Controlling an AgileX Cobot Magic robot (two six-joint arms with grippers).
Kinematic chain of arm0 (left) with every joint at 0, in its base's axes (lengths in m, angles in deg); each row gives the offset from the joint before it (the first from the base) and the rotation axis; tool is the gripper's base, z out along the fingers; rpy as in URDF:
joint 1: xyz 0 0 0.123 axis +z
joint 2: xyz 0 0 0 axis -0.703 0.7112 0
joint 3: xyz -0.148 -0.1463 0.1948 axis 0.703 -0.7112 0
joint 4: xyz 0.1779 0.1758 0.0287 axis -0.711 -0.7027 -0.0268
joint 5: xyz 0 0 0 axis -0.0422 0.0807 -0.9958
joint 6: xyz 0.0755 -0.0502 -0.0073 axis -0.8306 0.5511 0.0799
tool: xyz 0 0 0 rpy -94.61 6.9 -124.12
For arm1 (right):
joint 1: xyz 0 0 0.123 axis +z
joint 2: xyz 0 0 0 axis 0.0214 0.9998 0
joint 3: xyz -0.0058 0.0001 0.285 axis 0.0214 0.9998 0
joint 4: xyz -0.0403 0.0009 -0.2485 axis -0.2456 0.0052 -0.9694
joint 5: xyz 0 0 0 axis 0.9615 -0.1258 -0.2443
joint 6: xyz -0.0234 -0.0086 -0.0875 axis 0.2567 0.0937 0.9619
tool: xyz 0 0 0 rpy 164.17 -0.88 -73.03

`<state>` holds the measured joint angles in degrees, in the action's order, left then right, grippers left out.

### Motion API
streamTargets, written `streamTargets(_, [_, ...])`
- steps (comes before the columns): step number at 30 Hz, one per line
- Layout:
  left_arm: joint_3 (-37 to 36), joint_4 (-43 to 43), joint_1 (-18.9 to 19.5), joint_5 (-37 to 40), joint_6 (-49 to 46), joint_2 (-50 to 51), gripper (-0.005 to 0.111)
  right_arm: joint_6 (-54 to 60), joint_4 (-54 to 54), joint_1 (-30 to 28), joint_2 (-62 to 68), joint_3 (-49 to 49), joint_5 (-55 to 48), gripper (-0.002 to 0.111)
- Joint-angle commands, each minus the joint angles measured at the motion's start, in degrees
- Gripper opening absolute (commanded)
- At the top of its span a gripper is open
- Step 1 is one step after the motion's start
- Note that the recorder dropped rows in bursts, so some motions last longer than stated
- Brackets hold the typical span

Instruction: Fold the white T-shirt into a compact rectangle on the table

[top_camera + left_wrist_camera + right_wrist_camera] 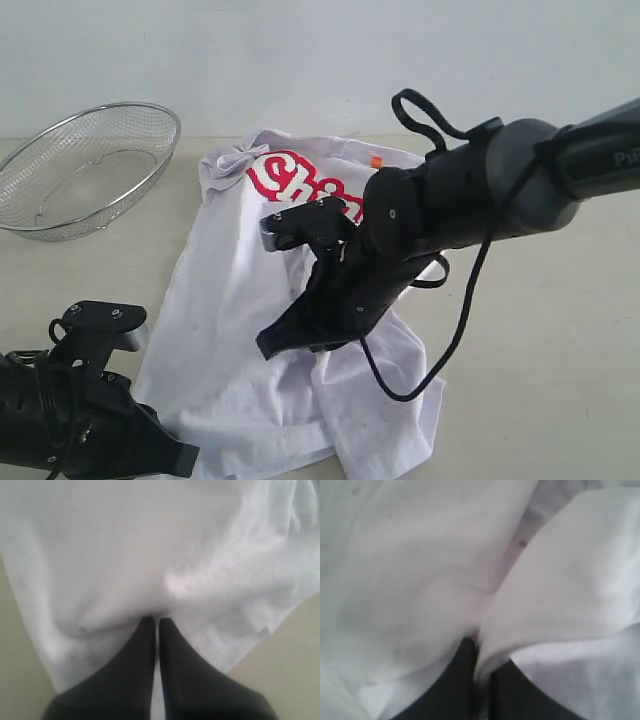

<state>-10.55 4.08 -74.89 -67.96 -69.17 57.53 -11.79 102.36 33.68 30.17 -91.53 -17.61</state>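
- Lying rumpled across the middle of the table (560, 380): white T-shirt (225, 330), chest side up, collar end toward the far edge, hem end bunched in loose folds at the near side.
- Showing on the chest: red lettering (295, 183), partly hidden behind the right arm; small orange tag (376, 161) at the neck.
- Standing on the table at the far left, near the shirt's far corner but not touching it: wire-mesh basket (90, 170).
- Reaching down from the right onto the middle of the shirt: right gripper (481, 655), jaws clamped together on a raised fold of white cloth, with the fold running up between the two dark fingers.
- Resting low at the near left edge of the shirt: left gripper (156, 621), jaws pressed together, cloth puckering into creases right at the tips, a thin strip of white visible between the fingers.
- Looping loose beside the right arm, hanging above the cloth: black cable (455, 330).
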Motion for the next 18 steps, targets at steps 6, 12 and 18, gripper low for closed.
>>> streamTargets(6, [-1.89,-1.68,-0.19,-0.08,0.73,2.44,0.005,-35.71,-43.72,-1.72,-5.13,-0.30,-15.94,0.000])
streamTargets(12, [-1.97,-1.89,-0.19,-0.31,0.73,2.44,0.005,-36.34,-48.89,-10.42,-5.38,-0.30,-21.88,0.000])
streamTargets(18, [-1.97,-1.89,-0.19,-1.03,0.73,2.44,0.005,-33.43,-49.98,-18.85,-5.38,-0.30,-22.28,0.000])
